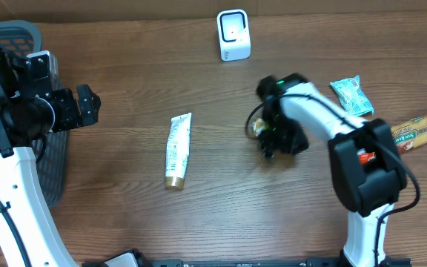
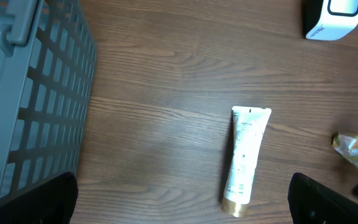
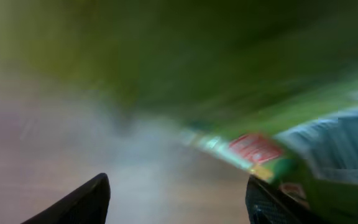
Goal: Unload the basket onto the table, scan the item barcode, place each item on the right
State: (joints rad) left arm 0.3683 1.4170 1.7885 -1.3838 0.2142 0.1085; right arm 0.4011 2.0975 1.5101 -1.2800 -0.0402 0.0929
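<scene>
Step in hand: grabbing the item. Right gripper (image 1: 267,141) is over a small green-gold packet (image 1: 257,127), on the table (image 1: 221,215) right of centre. Wrist view is blurred: jaws partly apart at the packet, can't tell if gripped. Left gripper (image 1: 87,104) is wide open and empty, by the basket (image 1: 6,33) at the left edge. Next, probably: firm grip, lift, face the barcode to the scanner (image 1: 233,35) at the far edge.

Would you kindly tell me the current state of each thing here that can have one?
left gripper: open, empty.
right gripper: jaws apart over the green packet, no grip evident.
green packet: lying beneath the right gripper.
tube: lying flat, cap on.
scanner: standing upright.
basket: upright, contents hidden.
</scene>
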